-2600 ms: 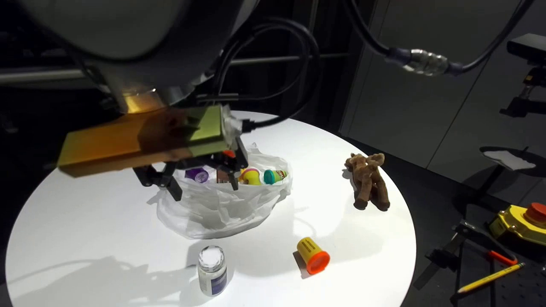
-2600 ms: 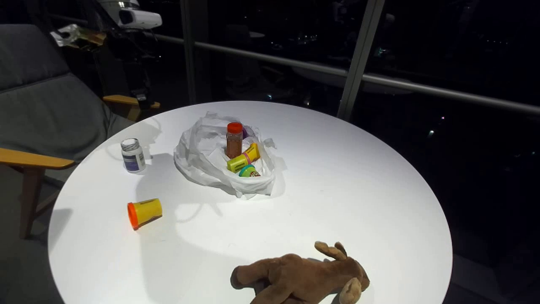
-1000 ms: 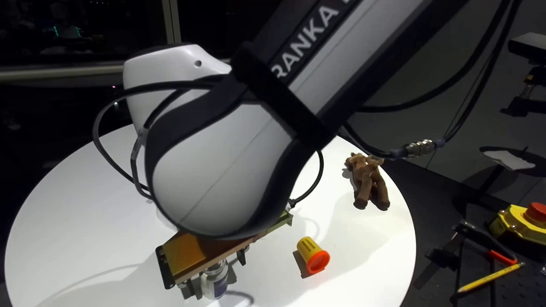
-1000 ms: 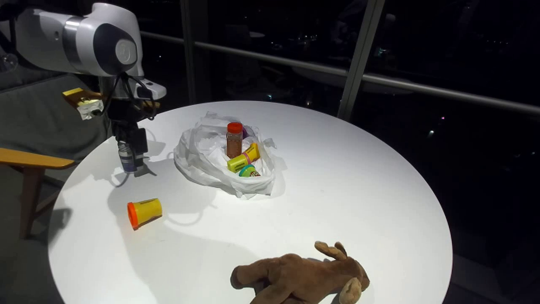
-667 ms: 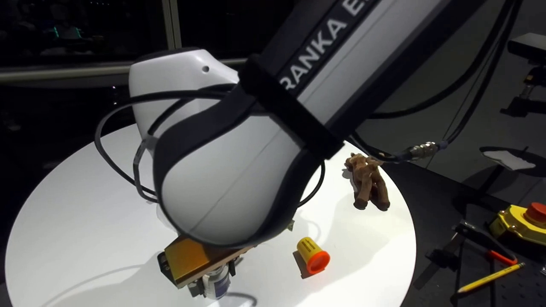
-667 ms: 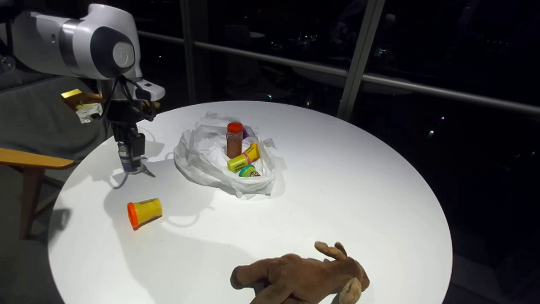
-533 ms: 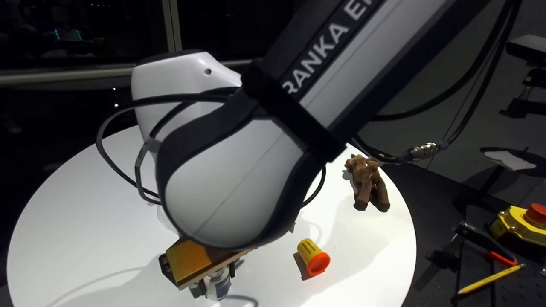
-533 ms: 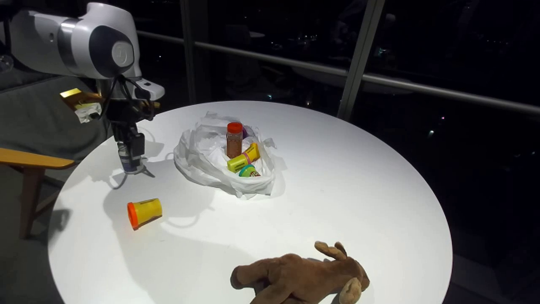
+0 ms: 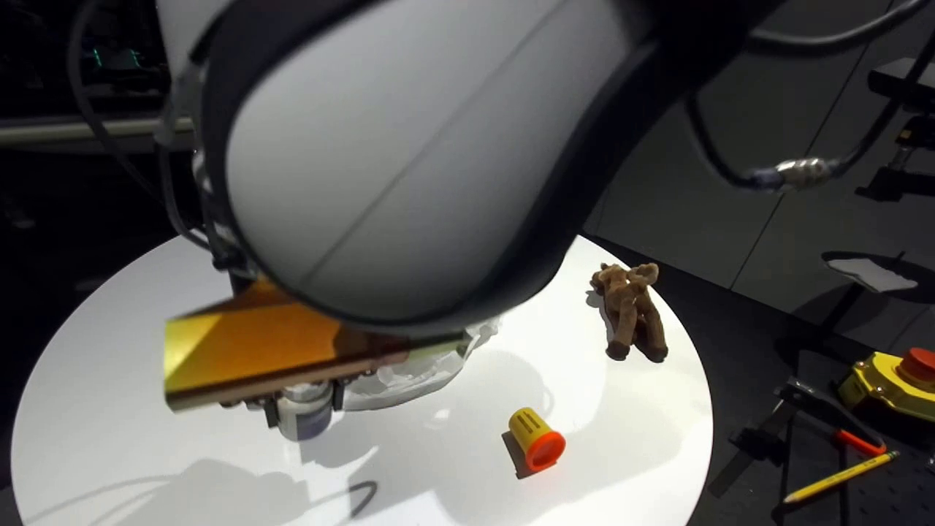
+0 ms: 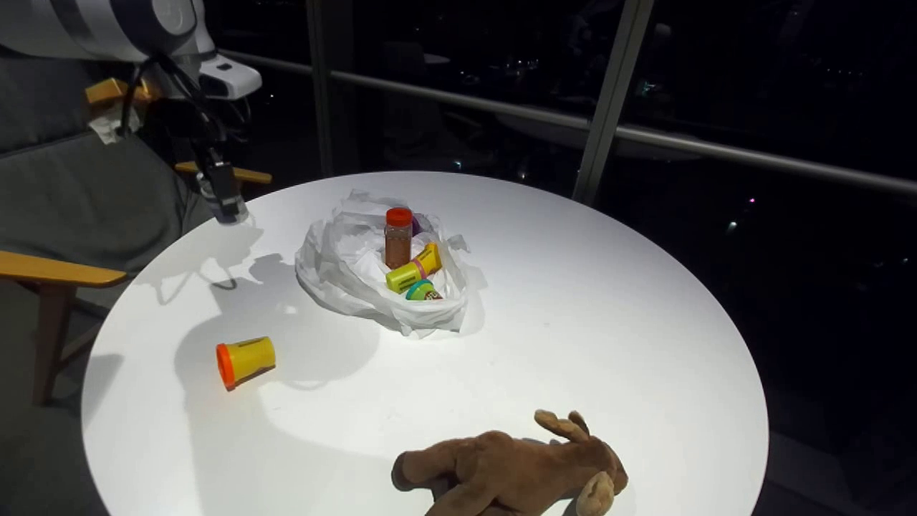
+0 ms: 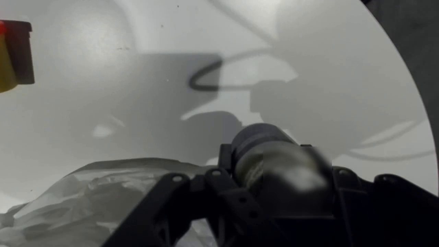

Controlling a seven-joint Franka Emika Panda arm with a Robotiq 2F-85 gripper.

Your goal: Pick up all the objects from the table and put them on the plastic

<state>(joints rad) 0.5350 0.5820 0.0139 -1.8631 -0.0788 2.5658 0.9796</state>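
My gripper (image 11: 265,152) is clamped on the jar (image 9: 303,422), with its 2 fingers (image 11: 225,157) on opposite sides of it. I hold the jar above the table (image 10: 616,315), and in an exterior view it shows to the left of the plastic (image 10: 337,292), apart from it. In the wrist view the near part of the jar is blurred, and the plastic shows at its lower left.

Inside the plastic, as an exterior view gives it to me: the bottle (image 10: 397,247), upright and red-topped; a purple piece (image 10: 416,227), largely hidden behind the bottle; the banded tub (image 10: 403,279), yellow with a pink ring, lying aslant (1 piece or 2 end to end, I cannot tell); and the green tub (image 10: 422,290), just beside it at the plastic's rim, partly hidden.

Outside the plastic, on the table: the yellow tub (image 10: 252,357), on its side near the plastic, its orange end turned away from it; and the plush (image 10: 509,466), well apart from the plastic in both exterior views.

My arm (image 9: 409,183) hides most of the plastic in an exterior view. Beyond the table, well apart from the plastic, I see a button box (image 9: 884,383) and a pencil (image 9: 840,476).
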